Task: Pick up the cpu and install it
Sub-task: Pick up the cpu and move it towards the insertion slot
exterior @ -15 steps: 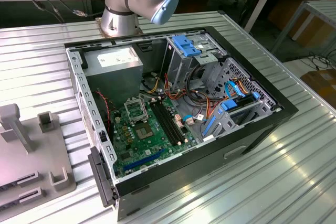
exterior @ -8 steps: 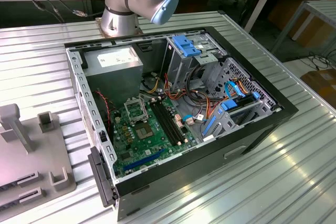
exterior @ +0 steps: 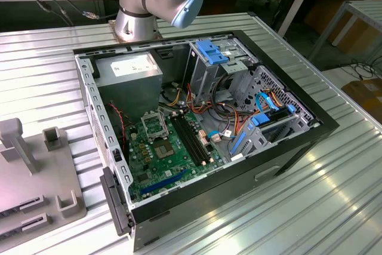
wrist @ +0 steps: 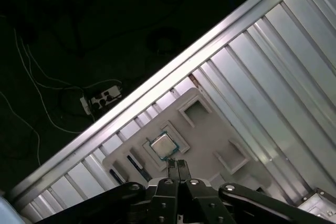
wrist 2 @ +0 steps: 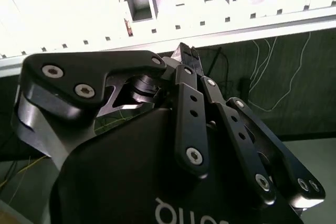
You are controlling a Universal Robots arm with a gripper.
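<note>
The cpu is a small silver-grey square lying flat in a recess of a light grey holder tray. In the first wrist view my gripper hangs above that tray, close to the cpu and apart from it, with its fingertips pressed together and nothing between them. The second wrist view has the same gripper from behind, its black fingers closed on each other. In the exterior view the metal-framed socket sits on the green motherboard inside the open computer case.
The case lies on a ribbed aluminium table, with the arm's base behind it. Cables, blue drive brackets and a power supply crowd the case. The grey tray with upright posts stands at the exterior view's left. Cables lie on the floor beyond the table edge.
</note>
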